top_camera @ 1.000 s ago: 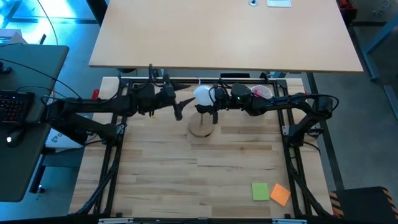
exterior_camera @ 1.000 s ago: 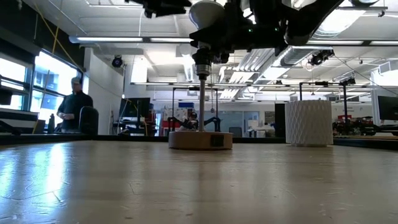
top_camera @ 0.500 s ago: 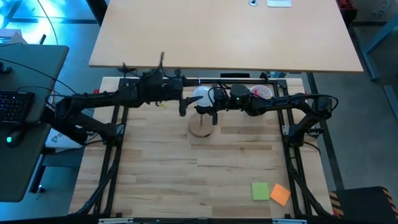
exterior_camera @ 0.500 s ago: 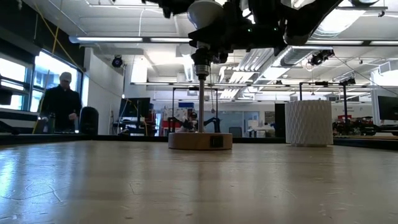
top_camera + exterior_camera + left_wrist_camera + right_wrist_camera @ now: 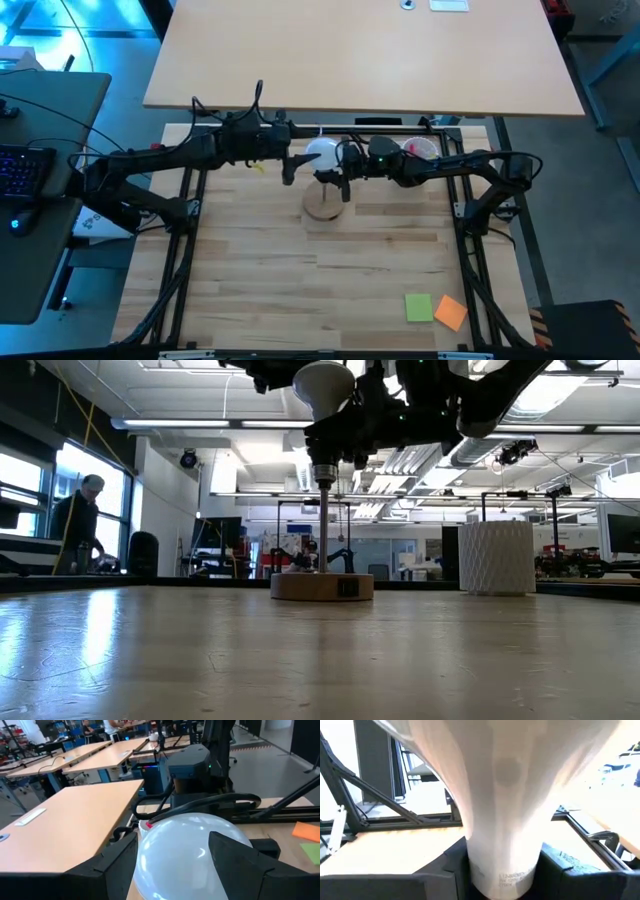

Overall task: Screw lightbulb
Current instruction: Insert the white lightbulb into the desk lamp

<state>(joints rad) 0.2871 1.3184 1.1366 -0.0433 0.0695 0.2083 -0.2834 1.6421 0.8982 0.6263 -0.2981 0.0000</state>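
The white frosted lightbulb [image 5: 322, 153] stands upright over the black socket [image 5: 322, 465] of the round wooden stand [image 5: 322, 206], near the table's far edge; its base is hidden. My left gripper [image 5: 293, 166] reaches in from the table's left and is part open beside the bulb's globe [image 5: 322, 382]. My right gripper [image 5: 341, 178] reaches in from the right and is shut on the bulb's narrow neck. The stand's pole [image 5: 324, 525] rises from its base [image 5: 322, 586] on the table. My left gripper has the bulb's round globe [image 5: 180, 847] just ahead of its two fingers [image 5: 117, 867]. The fingers come level from the table's left. The bulb is upright above the socket. My right gripper pinches the bulb's narrow neck [image 5: 505, 862], just below the globe, between its two fingers [image 5: 454, 870]. The fingers come level from the table's right and lie across the neck. The bulb stands upright over the socket, and the gripper hides its base.
A white cup with pink items [image 5: 420, 148] stands at the far right behind my right arm and shows in the low view [image 5: 496, 557]. Green [image 5: 418, 307] and orange [image 5: 451, 313] paper notes lie near the front right. A person [image 5: 80, 525] is in the room beyond.
My left gripper has gone toward the table's far edge and right, up to the bulb, and its wrist has turned. The bulb's globe has shifted slightly toward the table's left. My right gripper has stayed at the bulb's neck.
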